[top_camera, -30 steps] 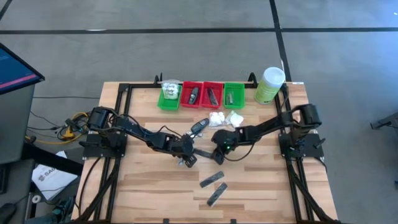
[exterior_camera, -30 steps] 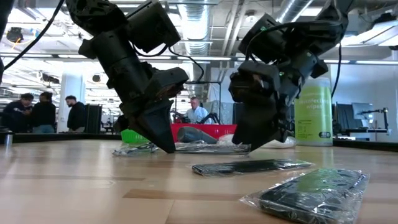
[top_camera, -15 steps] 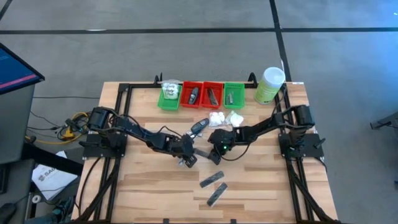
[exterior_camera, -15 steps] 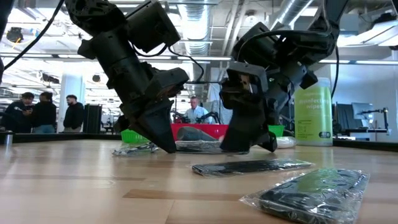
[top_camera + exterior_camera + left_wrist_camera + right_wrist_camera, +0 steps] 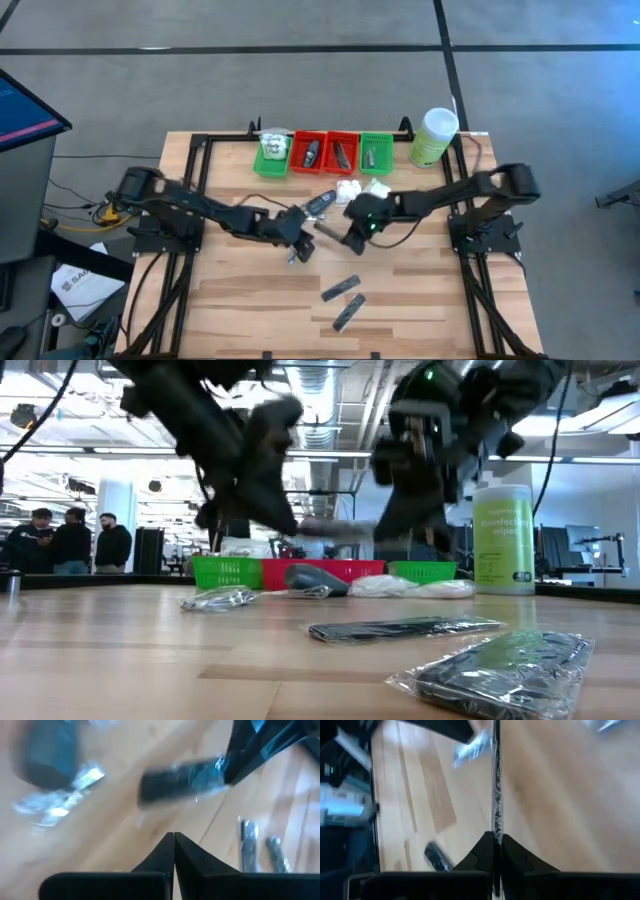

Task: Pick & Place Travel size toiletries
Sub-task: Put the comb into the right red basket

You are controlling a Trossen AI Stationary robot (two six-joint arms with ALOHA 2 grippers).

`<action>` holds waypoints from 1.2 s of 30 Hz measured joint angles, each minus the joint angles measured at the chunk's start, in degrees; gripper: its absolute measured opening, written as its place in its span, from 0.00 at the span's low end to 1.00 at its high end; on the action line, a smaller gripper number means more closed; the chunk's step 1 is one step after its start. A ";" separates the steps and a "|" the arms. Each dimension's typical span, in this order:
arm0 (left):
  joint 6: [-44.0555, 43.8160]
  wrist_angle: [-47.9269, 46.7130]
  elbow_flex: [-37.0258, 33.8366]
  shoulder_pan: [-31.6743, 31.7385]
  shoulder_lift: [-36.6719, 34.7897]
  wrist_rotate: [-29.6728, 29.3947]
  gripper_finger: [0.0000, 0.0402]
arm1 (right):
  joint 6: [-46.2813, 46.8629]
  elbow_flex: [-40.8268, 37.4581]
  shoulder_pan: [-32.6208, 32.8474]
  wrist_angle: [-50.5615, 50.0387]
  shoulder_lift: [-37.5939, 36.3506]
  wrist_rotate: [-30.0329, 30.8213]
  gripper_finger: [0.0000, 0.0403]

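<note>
Right gripper (image 5: 350, 228) is over mid-table, clamped on one end of a dark grey flat bar (image 5: 328, 227) in clear wrap, held clear of the wood. In the low view the bar (image 5: 335, 526) hangs roughly level, above the height of the trays. Its long axis runs from the right fingers out toward the left gripper (image 5: 298, 240), free end aimed at the left arm. The right wrist view shows the bar edge-on, a thin line straight ahead from the fingertips (image 5: 489, 845). The left wrist view has it as a dark strip (image 5: 180, 782), held at one end by the other arm.

Left gripper is pinched shut with nothing in it, just beside the bar's free end, not touching as far as I can tell.

Two more flat bars (image 5: 340, 290) (image 5: 348, 312) lie on the table nearer the front edge, close together, both diagonal. A black oval piece (image 5: 320, 205) and white packets (image 5: 348, 190) sit between the grippers and the trays.

Back row: green tray (image 5: 271, 160), two red trays (image 5: 309, 152), another green tray (image 5: 376, 151), then the pale green canister (image 5: 433, 137) at the right end
</note>
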 joint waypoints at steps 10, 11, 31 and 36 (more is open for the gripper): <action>-0.07 0.47 -5.65 0.36 -17.97 -18.85 0.01 | 1.28 0.11 -11.81 -14.19 -21.23 14.99 0.00; 0.06 0.78 -6.16 0.48 -19.06 -19.30 0.01 | 1.28 0.13 -13.46 -14.74 -22.50 15.43 0.00; -0.01 1.51 -9.08 0.34 -23.10 -19.57 0.01 | 1.07 32.52 -30.86 -38.84 9.05 13.40 0.01; 1.46 1.47 -9.08 -0.55 -23.10 -19.56 0.01 | -0.69 44.69 -32.22 -47.84 19.46 12.94 0.01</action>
